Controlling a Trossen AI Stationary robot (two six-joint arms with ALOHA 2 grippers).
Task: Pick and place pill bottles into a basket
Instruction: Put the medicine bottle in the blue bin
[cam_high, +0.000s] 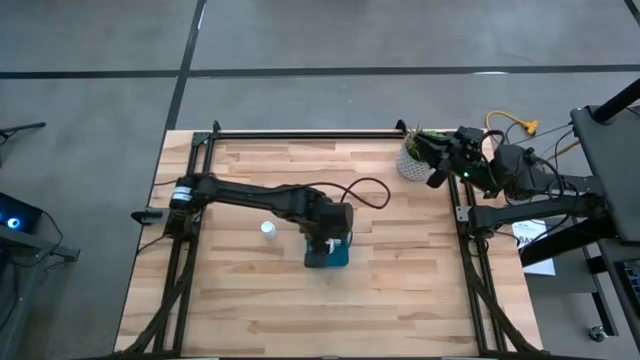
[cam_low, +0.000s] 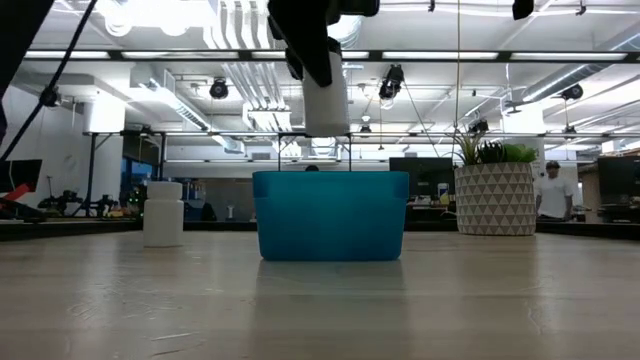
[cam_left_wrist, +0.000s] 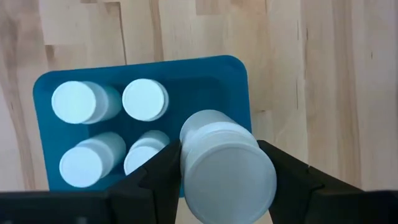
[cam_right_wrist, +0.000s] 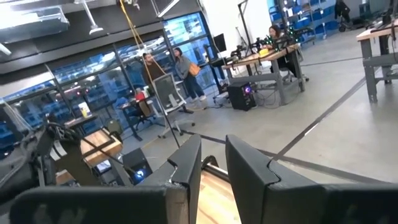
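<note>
The small white plastic pill bottle with a round cap (cam_left_wrist: 227, 171) sits clamped between the two dark fingers of the left gripper (cam_left_wrist: 227, 180), pinched across its round body just below the cap, and hangs directly above the teal-blue rectangular plastic basket with rounded corners (cam_left_wrist: 236, 93). It is probably light and rigid, so a modest squeeze should hold it, but its smooth curved wall could slip or twist if the pads sit off-centre; gripping squarely across the middle of the body looks safest. Beneath and beyond the jaws, four more white bottles (cam_left_wrist: 74, 102) stand upright in the basket, leaving room on the side under the held one. Another white bottle (cam_high: 268, 230) stands on the pale wooden table (cam_high: 400, 300), apart from the basket. The left arm reaches out across the table, wrist pointing straight down. The right gripper (cam_right_wrist: 211, 165) waits at the table's edge beside a white patterned plant pot (cam_high: 411, 162), its fingers slightly apart and holding nothing.
</note>
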